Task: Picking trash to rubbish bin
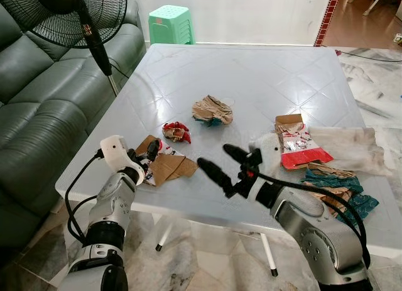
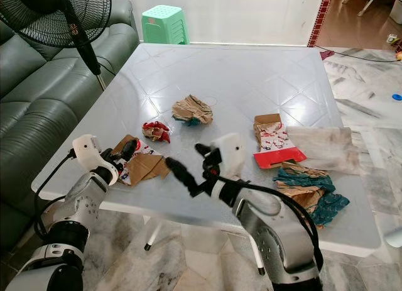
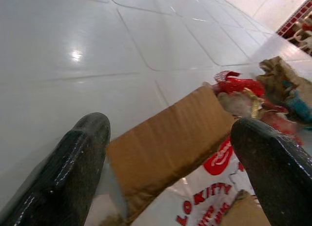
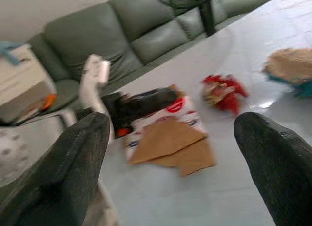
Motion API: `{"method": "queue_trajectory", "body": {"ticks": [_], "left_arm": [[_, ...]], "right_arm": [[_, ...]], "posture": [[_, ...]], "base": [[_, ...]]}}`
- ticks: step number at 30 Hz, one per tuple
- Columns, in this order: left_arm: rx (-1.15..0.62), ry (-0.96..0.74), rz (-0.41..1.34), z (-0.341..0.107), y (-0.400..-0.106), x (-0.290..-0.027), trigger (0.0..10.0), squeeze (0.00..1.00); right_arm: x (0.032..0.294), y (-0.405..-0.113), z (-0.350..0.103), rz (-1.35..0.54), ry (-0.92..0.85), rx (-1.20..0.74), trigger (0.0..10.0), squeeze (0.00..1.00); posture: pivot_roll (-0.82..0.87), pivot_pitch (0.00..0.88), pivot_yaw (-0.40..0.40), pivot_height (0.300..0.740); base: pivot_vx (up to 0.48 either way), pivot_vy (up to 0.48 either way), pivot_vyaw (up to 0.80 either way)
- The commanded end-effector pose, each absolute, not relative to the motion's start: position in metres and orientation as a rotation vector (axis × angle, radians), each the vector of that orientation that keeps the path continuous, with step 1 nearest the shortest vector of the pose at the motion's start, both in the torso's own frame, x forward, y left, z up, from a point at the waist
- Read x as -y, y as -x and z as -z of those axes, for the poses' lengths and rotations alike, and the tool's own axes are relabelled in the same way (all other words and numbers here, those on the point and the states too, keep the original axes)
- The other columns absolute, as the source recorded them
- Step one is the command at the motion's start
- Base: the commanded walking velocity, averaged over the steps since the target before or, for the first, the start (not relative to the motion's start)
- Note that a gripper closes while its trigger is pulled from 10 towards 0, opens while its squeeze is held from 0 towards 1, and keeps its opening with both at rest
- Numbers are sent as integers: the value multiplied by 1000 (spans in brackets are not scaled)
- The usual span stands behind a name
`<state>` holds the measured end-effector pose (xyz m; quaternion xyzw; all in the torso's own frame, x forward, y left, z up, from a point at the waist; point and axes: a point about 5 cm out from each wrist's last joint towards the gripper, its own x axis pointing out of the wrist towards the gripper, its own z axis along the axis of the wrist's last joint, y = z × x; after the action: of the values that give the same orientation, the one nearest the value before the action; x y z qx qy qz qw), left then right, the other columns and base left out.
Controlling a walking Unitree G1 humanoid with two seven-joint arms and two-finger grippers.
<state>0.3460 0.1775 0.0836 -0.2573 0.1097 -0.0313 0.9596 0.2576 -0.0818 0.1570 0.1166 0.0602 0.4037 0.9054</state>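
- While no bin turns up anywhere in these views, the trash is all sitting on the surface (image 1: 264,71), so I'd say the job has barely started.
- Left claw (image 1: 146,158) is spread wide at the near-left edge, its fingers (image 3: 73,172) straddling the flattened cardboard (image 1: 168,166) with the red-and-white print. It looks about to pinch it, but nothing is gripped yet.
- Right claw (image 1: 221,164) is also spread, hovering over the near edge of the surface, just beside that same cardboard, and carrying nothing.
- Left to clear, as far as I can see: the cardboard, a red wrapper (image 1: 176,132) just behind it, a crumpled brown paper wad (image 1: 212,110) mid-surface, a torn red carton (image 1: 298,142) on the right, a cloth (image 1: 345,148) next to it, and a teal-and-brown scrap pile (image 1: 336,185) at the near-right.
- Containers: the carton is the only box-like thing on the surface, and it's squashed open. I can't tell if anything's inside.
- Sofa (image 1: 31,102), fan (image 1: 75,14) and green stool (image 1: 171,24) sit around the surface, well apart from the trash.
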Motion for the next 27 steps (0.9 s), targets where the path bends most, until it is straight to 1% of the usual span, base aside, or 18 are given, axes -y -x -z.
{"method": "queue_trajectory", "body": {"ticks": [1,4,5,9,10,11,12,17,27], "left_arm": [[-221,558,85,-87,-346,-178,10000,0],[-225,589,93,-87,-346,-177,10000,0],[-241,632,134,-87,-345,-170,10000,0],[-276,662,183,-85,-345,-160,10000,0],[-279,663,208,-85,-344,-155,4196,0],[-277,662,215,-85,-344,-154,4196,0],[-279,678,223,-85,-343,-152,0,0],[-276,709,230,-86,-342,-151,0,0],[-253,744,220,-88,-339,-160,0,0]], "right_arm": [[79,-253,-160,-878,-240,-125,10000,0],[80,-252,-159,-884,-242,-133,10000,0],[79,-251,-160,-901,-241,-140,10000,0],[78,-249,-159,-925,-240,-148,10000,0],[78,-247,-159,-932,-237,-153,10000,0],[78,-247,-159,-934,-237,-154,10000,0],[78,-247,-160,-935,-236,-155,10000,0],[79,-247,-159,-934,-234,-158,10000,0],[77,-248,-159,-948,-234,-163,10000,0]], "posture": [[-81,57,40,740],[-80,56,39,740],[-80,55,38,740],[-83,52,37,740],[-83,52,37,740],[-83,52,37,740],[-83,52,37,740],[-90,51,39,740],[-78,46,36,740]], "base": [[0,0,0],[0,0,0],[0,0,0],[0,0,0],[0,0,0],[0,0,0],[0,0,0],[0,0,0],[0,0,0]]}}
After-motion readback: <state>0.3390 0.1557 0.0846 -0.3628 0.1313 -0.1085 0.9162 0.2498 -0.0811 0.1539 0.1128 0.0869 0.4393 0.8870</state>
